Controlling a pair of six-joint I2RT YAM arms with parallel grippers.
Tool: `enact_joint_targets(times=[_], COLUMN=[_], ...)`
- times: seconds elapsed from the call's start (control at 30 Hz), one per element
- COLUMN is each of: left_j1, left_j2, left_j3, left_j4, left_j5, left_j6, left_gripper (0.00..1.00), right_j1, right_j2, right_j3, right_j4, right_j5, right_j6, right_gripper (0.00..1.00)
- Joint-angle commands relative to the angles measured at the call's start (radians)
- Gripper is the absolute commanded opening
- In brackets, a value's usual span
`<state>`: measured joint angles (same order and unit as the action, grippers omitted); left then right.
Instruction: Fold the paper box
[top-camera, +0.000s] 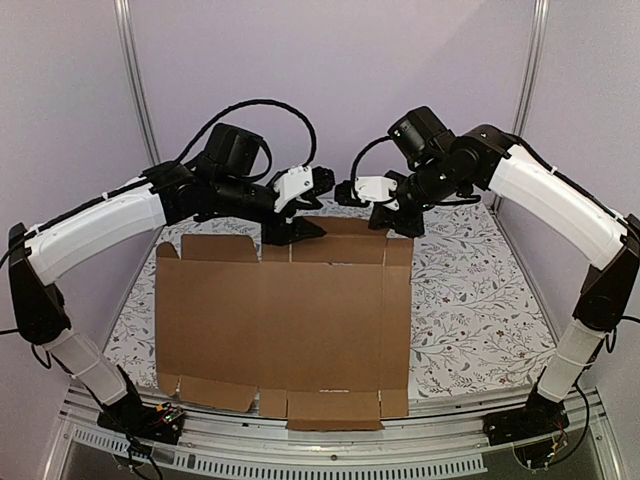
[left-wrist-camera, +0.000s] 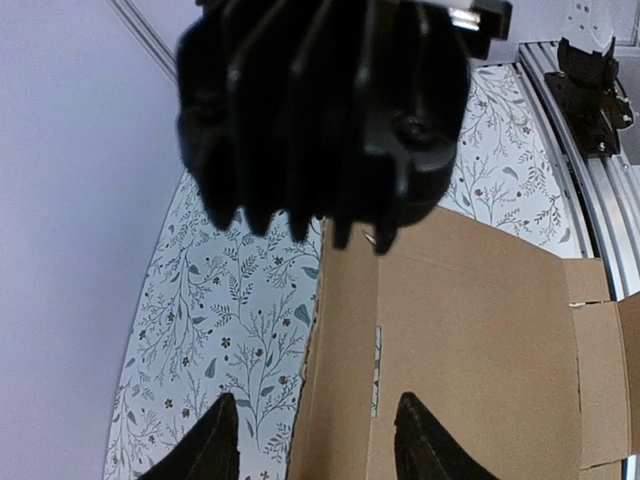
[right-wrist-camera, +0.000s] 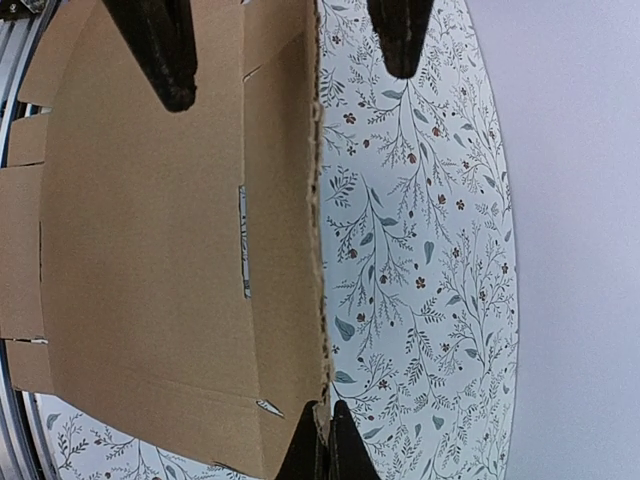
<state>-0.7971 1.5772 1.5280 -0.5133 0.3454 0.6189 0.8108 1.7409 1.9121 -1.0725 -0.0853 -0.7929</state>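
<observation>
Pale lilac walls (top-camera: 350, 60) close in a table covered with a floral cloth (top-camera: 470, 300). The paper box (top-camera: 285, 320) is unfolded left of the cloth's centre, its far edge raised well above the table, flaps out on every side. Both arms reach to its far edge. The left gripper (left-wrist-camera: 318, 440) has its fingers spread across that edge, one over cardboard, one over cloth. The right gripper (right-wrist-camera: 321, 447) has its fingertips pressed together beside the same edge; I cannot tell whether it grips the cardboard.

The right jaws are pressed together at the edge of the paper box (right-wrist-camera: 150, 250). Opposite them, the left jaws straddle that same edge above the floral worktop (right-wrist-camera: 420, 250).
</observation>
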Motion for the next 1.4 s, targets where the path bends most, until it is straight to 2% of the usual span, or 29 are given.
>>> enact_joint_targets(times=[0.0, 0.13, 0.33, 0.5, 0.6, 0.7, 0.8, 0.93, 1.2, 1.27, 1.37], left_j1=[-0.022, -0.032, -0.044, -0.051, -0.055, -0.057, -0.057, -0.056, -0.031, -0.013, 0.02], left_j2=[0.026, 0.056, 0.087, 0.103, 0.104, 0.099, 0.088, 0.064, 0.028, 0.015, -0.023], left_j3=[0.04, 0.07, 0.097, 0.104, 0.107, 0.106, 0.096, 0.067, 0.031, 0.012, -0.027], left_j4=[-0.045, -0.078, -0.103, -0.107, -0.105, -0.102, -0.086, -0.034, 0.068, 0.115, 0.182], left_j5=[-0.015, -0.039, -0.082, -0.111, -0.125, -0.143, -0.165, -0.202, -0.25, -0.254, -0.217], left_j6=[0.026, 0.042, 0.066, 0.076, 0.082, 0.089, 0.094, 0.094, 0.051, 0.024, -0.037], left_gripper=[0.46, 0.31, 0.18, 0.0, 0.0, 0.0, 0.0, 0.0, 0.0, 0.0, 0.0], right_j1=[0.007, 0.01, 0.019, 0.021, 0.019, 0.02, 0.021, 0.002, -0.108, -0.135, -0.184], right_j2=[0.005, 0.001, -0.007, -0.016, -0.023, -0.04, -0.08, -0.151, -0.306, -0.352, -0.404], right_j3=[0.027, 0.027, 0.019, 0.012, 0.006, -0.016, -0.064, -0.149, -0.355, -0.42, -0.521], right_j4=[0.027, 0.035, 0.034, 0.036, 0.041, 0.068, 0.126, 0.208, 0.367, 0.416, 0.498], right_j5=[-0.018, -0.022, -0.024, -0.025, -0.029, -0.028, -0.008, 0.023, 0.04, 0.028, -0.027], right_j6=[0.015, 0.02, 0.018, 0.018, 0.021, 0.037, 0.066, 0.117, 0.326, 0.378, 0.467], right_gripper=[0.0, 0.0, 0.0, 0.0, 0.02, 0.09, 0.21, 0.29, 0.45, 0.5, 0.52])
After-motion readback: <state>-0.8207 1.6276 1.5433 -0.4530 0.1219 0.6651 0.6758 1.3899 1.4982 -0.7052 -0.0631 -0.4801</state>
